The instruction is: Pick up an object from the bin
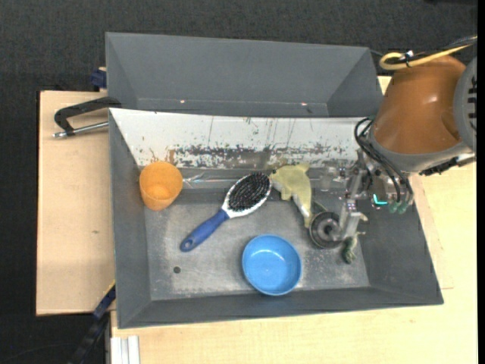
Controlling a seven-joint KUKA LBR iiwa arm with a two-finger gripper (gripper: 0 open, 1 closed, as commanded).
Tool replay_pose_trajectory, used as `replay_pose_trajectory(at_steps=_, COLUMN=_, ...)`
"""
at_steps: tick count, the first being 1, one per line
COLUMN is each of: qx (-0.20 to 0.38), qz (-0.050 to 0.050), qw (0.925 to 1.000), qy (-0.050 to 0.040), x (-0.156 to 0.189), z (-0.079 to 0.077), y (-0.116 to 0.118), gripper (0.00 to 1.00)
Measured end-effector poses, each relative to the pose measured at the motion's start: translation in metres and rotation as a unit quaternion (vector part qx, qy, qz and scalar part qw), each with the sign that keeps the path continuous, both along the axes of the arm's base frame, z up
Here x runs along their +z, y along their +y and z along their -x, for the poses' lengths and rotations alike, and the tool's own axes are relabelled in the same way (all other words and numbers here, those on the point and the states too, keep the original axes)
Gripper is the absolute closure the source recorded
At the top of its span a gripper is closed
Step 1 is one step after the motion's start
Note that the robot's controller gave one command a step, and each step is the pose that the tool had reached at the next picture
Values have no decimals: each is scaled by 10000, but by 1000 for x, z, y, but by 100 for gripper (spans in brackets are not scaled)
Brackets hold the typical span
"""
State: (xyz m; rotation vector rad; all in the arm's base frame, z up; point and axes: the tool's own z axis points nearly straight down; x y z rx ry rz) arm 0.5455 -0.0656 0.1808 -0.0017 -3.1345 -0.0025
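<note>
The blue bowl (271,265) sits upright at the front of the grey bin (151,279), close to the front wall, its open mouth showing.

Right of the bowl and a little farther back lies a small dark round thing (325,230), like a ring or a short roll, flat on the floor. The gripper (349,238) hangs low just right of that round thing, farther from the bowl on the same side. Its metal parts point down toward the floor, under the arm's orange cover (417,108). The two stand so close that I cannot tell whether they touch. I also cannot tell whether the gripper is apart or together, as its lower end is a dark tangle against the floor. Nothing can be seen gripped in it.

Back and left of the bowl, a hairbrush (227,209) lies slantwise, its blue handle toward the bowl's left and its dark bristled head farther back. Straight back from the bowl, and slightly right, is a crumpled pale yellow-green piece (294,186), just beside the brush head and near the round thing.

Farthest from the bowl, at the back left, an orange cup (160,185) stands against the bin's left wall.
</note>
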Motion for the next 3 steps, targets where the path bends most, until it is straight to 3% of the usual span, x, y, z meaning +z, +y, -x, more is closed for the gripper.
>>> replay_pose_trajectory(at_steps=1, qx=-3, qz=0, qw=10000, qy=-2, x=-105, z=-4, y=-17, gripper=0)
replay_pose_trajectory(at_steps=2, qx=10, qz=5, qw=10000, qy=-39, x=-101, z=-7, y=-17, gripper=100)
replay_pose_trajectory(at_steps=3, qx=944, qz=23, qw=9955, qy=-104, x=26, z=7, y=-39, gripper=100)
